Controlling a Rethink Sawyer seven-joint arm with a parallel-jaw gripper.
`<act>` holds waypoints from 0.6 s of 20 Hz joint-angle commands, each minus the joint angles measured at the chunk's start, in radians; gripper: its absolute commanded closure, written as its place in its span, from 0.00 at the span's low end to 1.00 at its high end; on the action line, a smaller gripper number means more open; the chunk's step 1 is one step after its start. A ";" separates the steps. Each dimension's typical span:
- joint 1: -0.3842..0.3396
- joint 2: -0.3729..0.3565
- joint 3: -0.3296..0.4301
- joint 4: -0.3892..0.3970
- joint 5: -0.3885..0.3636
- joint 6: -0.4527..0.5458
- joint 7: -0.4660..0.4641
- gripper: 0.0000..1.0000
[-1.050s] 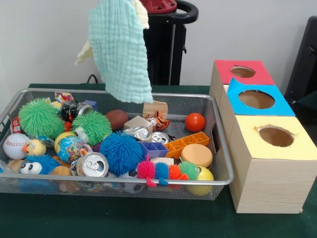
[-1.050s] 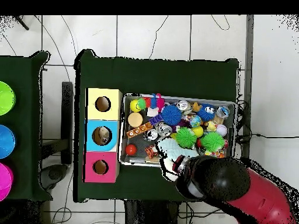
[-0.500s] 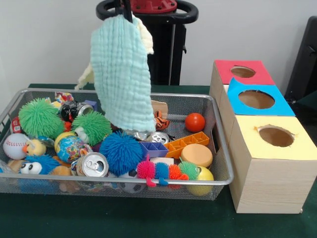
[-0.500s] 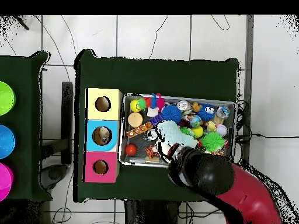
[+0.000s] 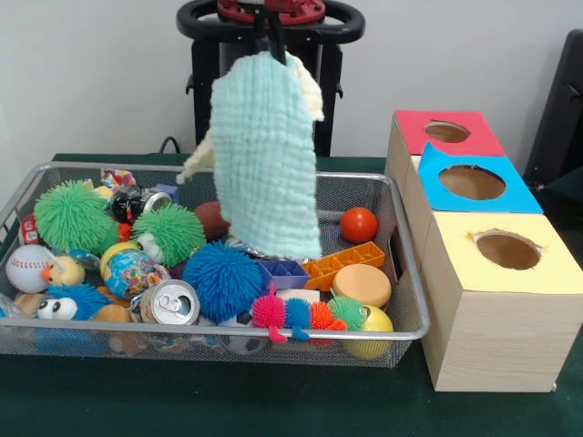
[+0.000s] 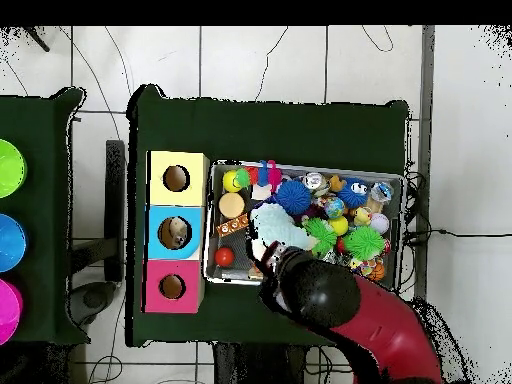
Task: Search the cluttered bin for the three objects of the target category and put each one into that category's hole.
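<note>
From the front, the gripper (image 5: 271, 43) is pinching the top edge of a pale green cloth (image 5: 266, 159), jaws closed on it. The cloth is hanging straight down above the wire bin (image 5: 412, 320) — its lower hem is dangling just over the toys, clear of the rim. Under it a blue spiky ball (image 5: 221, 279) is sitting near a drink can (image 5: 170, 302), with an orange ball (image 5: 358, 224) toward the boxes. Beside the bin the red hole (image 5: 446, 132), blue hole (image 5: 472, 183) and yellow hole (image 5: 507, 250) are standing in a row.

From overhead, the arm (image 6: 345, 315) is reaching over the bin's (image 6: 210, 222) near edge, and the cloth (image 6: 277, 227) is showing just beyond it — over the half of the bin nearer the blue box (image 6: 155, 233).
</note>
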 commanded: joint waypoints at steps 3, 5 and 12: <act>0.061 0.040 0.058 0.078 0.087 -0.065 0.182 1.00; 0.074 0.049 0.060 0.085 0.104 -0.090 0.191 1.00; 0.079 0.124 0.073 0.100 0.121 -0.242 0.175 1.00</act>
